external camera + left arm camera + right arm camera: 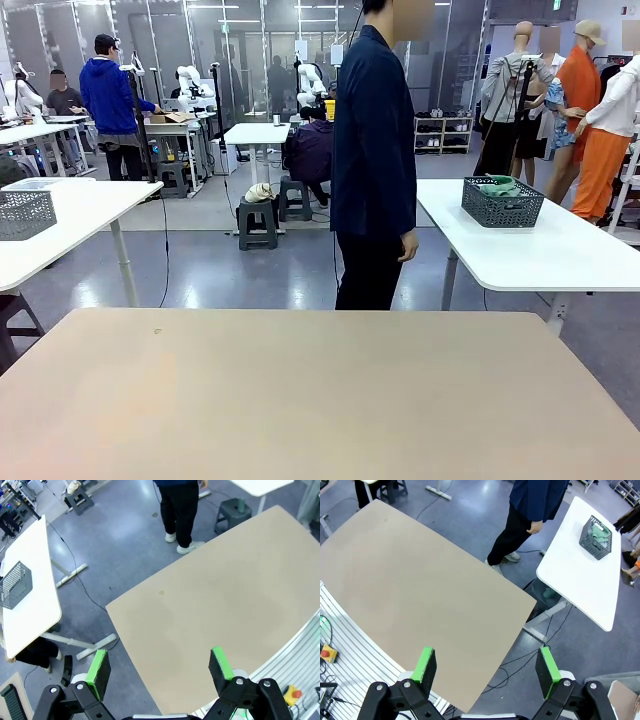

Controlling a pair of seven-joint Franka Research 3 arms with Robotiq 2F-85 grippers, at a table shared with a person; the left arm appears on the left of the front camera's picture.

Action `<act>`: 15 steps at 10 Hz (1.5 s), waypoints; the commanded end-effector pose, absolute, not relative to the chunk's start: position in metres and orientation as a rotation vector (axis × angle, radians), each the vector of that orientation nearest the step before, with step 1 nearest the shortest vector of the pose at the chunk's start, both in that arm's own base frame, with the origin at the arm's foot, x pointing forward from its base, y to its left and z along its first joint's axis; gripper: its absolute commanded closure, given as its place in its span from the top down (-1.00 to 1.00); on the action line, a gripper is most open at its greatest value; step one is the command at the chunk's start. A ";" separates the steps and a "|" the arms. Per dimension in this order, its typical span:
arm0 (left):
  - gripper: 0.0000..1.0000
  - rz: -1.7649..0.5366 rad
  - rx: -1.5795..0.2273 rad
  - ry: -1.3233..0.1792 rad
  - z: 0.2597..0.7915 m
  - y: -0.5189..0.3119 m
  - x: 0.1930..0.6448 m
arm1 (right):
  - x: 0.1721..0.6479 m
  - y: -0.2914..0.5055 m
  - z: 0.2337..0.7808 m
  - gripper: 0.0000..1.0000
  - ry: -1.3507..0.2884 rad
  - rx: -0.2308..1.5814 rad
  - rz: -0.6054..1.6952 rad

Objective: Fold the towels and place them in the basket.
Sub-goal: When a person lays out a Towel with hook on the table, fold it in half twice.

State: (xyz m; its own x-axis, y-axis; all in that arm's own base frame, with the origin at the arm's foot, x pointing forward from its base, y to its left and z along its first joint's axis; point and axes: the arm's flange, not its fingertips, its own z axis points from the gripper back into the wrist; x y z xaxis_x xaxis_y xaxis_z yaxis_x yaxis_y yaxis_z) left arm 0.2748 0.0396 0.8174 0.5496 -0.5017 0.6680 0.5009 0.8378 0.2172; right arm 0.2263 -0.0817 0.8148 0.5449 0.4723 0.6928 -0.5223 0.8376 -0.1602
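Looking along the left hand (159,665), we find its jaws standing wide apart, gripping nothing, hanging above the near edge of the beige desk (225,595) in the lower half of the frame. The right hand (486,664) is spread just as wide and holds nothing, poised over a corner of that desk and the grey floor beside it.

Farther out, a person (372,160) in a dark blue jacket stands at the desk's far edge, in the middle of the front view.

Beyond the person, at the right of the front view, we see a white desk (560,260) carrying the dark grey lattice basket (503,205); the right wrist view has it in the upper right corner. A green towel (500,185) lies crumpled inside it, bunched up just over the rim. Whether a cream towel lies beneath it we cannot tell.

At the left edge of the front view a paler lattice basket (25,212) sits on a second white desk (80,205), well apart from the dark one; we cannot make out its contents.
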 end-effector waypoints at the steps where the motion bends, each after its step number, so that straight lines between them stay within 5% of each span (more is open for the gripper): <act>1: 1.00 -0.606 -0.006 -0.795 0.818 0.037 0.275 | 0.226 -0.082 0.815 1.00 -0.801 0.070 0.586; 15: 1.00 -0.606 -0.006 -0.795 0.818 0.037 0.275 | 0.226 -0.082 0.815 1.00 -0.801 0.070 0.586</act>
State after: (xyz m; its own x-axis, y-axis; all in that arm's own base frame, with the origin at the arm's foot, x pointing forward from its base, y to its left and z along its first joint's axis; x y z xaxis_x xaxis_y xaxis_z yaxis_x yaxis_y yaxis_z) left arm 0.2752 0.0373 0.8174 0.5452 -0.5063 0.6681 0.5080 0.8335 0.2171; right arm 0.2263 -0.0817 0.8148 0.5451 0.4723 0.6927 -0.5223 0.8376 -0.1601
